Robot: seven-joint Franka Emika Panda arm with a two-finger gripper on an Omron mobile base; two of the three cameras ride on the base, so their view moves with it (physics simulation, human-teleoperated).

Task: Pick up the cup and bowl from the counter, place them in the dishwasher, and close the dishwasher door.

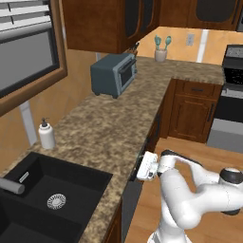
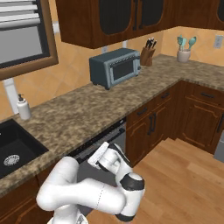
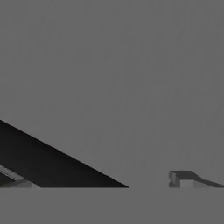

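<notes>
Tool (image 1: 141,167) against the dishwasher door (image 1: 131,201).

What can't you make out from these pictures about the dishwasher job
- Dishwasher door: whether fully shut; the arm covers it in both base views.
- Cup and bowl: whether they sit inside; the hand view is pressed against a flat grey panel.
- Gripper: fingertips hidden by the gripper's own body.

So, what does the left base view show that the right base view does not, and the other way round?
Only the left base view shows the black-and-silver stove at the far right. Only the right base view clearly shows the knife block beside the toaster oven. Both share the toaster oven, the soap dispenser, the black sink, the utensil holder, the granite counter and the end effector by the dishwasher door.
</notes>
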